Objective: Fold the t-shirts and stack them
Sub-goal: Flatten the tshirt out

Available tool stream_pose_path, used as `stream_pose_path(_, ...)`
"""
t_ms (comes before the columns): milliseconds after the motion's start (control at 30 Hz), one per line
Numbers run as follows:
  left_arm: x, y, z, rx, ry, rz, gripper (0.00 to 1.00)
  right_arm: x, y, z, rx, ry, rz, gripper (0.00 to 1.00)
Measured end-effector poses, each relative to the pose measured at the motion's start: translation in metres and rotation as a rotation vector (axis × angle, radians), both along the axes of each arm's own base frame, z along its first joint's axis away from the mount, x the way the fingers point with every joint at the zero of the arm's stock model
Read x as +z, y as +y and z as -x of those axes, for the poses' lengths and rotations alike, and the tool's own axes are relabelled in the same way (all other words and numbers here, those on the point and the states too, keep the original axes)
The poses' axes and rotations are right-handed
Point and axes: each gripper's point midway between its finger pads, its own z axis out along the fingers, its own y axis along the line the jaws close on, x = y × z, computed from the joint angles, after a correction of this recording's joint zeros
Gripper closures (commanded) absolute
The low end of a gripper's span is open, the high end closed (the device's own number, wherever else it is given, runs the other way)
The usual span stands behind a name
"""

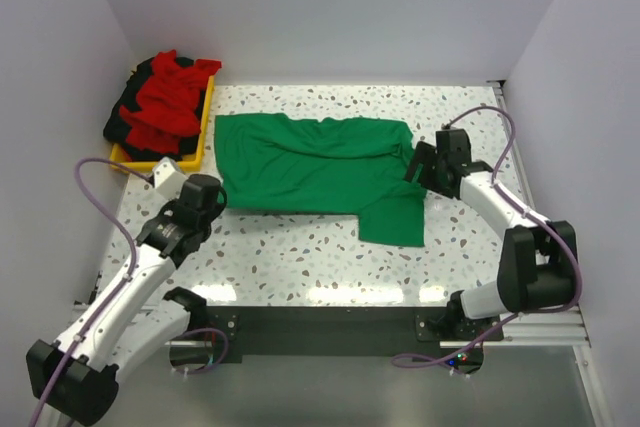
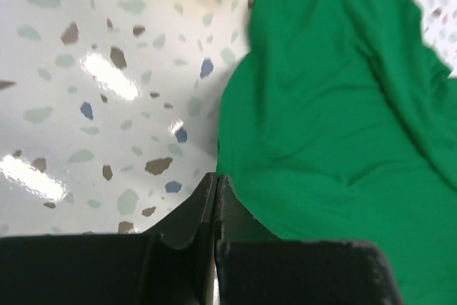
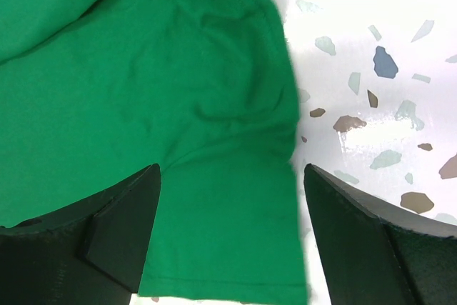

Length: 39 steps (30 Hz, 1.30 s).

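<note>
The green t-shirt [image 1: 310,162] lies spread across the middle of the speckled table [image 1: 300,262], rumpled, with one flap hanging down toward the lower centre of the top view. The left gripper [image 1: 218,203] sits at the shirt's left edge, raised above the tabletop. In the left wrist view its fingers [image 2: 193,212] are pressed together with no gap, right at the cloth's border, and it cannot be told whether any fabric is caught between them. The right gripper [image 1: 415,165] is at the shirt's right end. Its jaws stand wide apart, and in the right wrist view the fingers [image 3: 121,226] straddle the green edge, one over cloth and the other over bare table, holding nothing. In the upper left corner of the top view a red t-shirt [image 1: 170,97] is heaped on a dark t-shirt [image 1: 122,122] in a yellow tray [image 1: 206,127], just beside the green shirt's upper left corner.
</note>
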Motion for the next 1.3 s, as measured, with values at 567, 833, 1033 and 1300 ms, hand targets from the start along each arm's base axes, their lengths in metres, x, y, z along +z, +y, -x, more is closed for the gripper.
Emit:
stream_pose_path(567, 0.029, 0.032, 0.009, 0.075, -0.033, -0.070, 1.00, -0.047, 0.003, 0.024, -0.010, 0.101, -0.031, 0.39)
stream_pose_path(833, 0.029, 0.033, 0.009, 0.068, -0.026, -0.081, 1.00, -0.064, 0.011, 0.026, -0.032, 0.115, -0.084, 0.51)
stream_pose_path(1033, 0.029, 0.033, 0.008, 0.059, -0.027, -0.087, 1.00, -0.065, 0.019, 0.014, -0.047, 0.079, -0.112, 0.64)
stream_pose_path(1300, 0.030, 0.030, 0.006, 0.035, -0.024, -0.094, 1.00, -0.069, 0.030, 0.006, -0.049, 0.069, -0.157, 1.00)
